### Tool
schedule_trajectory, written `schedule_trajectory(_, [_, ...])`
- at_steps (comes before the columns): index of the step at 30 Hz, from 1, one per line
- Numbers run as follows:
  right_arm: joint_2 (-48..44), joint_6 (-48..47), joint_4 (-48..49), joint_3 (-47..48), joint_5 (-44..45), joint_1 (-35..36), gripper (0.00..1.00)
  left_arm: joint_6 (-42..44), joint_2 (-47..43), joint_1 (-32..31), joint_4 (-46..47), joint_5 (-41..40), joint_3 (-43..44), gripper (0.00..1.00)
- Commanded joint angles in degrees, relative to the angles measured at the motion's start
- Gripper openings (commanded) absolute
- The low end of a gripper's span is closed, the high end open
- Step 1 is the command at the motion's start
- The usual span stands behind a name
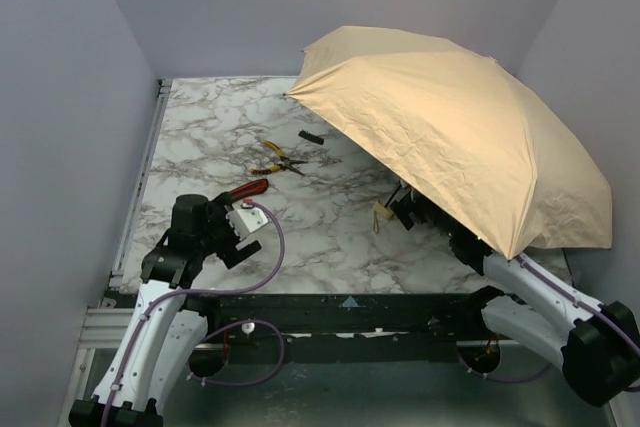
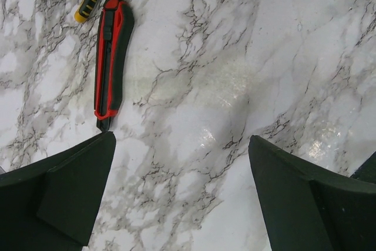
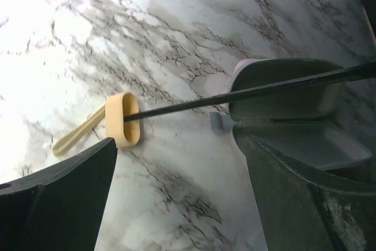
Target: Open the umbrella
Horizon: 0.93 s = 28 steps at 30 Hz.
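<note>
The umbrella (image 1: 460, 127) stands open on the right of the marble table, its peach-beige canopy tilted over my right arm. Its slim black shaft (image 3: 235, 94) runs across the right wrist view to the small beige handle knob (image 3: 122, 119) with a beige strap (image 3: 76, 133), which lies on the marble. The knob also shows in the top view (image 1: 381, 213). My right gripper (image 3: 182, 168) is open and empty, its fingers just short of the shaft, and it sits under the canopy edge (image 1: 405, 209). My left gripper (image 2: 182, 180) is open and empty above bare marble at the near left (image 1: 238, 225).
A red-handled tool (image 2: 111, 63) lies just beyond my left fingers, also seen from above (image 1: 250, 188). Yellow-handled pliers (image 1: 277, 159) and a small black piece (image 1: 311, 137) lie mid-table. Grey walls enclose the marble table (image 1: 200, 127) on three sides. The canopy hides the right rear.
</note>
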Motion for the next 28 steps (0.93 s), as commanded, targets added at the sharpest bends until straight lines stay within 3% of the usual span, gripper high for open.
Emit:
schedule_trajectory(1, [-6.01, -13.04, -10.82, -2.48, -4.51, 0.46, 0.93, -2.36, 1.61, 0.18, -0.88, -1.95, 1.30, 0.98])
schedule_trajectory(5, [-14.13, -23.59, -16.59, -5.64, -3.03, 0.55, 0.96, -7.64, 5.63, 0.18, 0.69, -9.09, 3.22, 0.98])
schedule_trajectory(10, [-26.66, -33.19, -25.19, -9.91, -1.09, 0.55, 0.99, -14.01, 2.41, 0.09, 13.31, -25.01, -0.87, 0.99])
schedule_trajectory(19, [-48.33, -39.20, -30.35, -13.61, 5.61, 0.55, 1.00, -3.92, -11.83, 0.09, 26.43, -38.24, -15.25, 0.98])
schedule_trajectory(24, [-51.03, -37.85, -29.55, -13.15, 8.78, 0.55, 1.00, 0.68, -19.34, 0.00, 28.30, -38.71, -19.46, 0.98])
schedule_trajectory(28, [-50.99, -35.84, -28.79, -12.14, 9.89, 0.50, 1.00, 2.74, -20.20, -0.09, 31.72, -41.06, -21.12, 0.99])
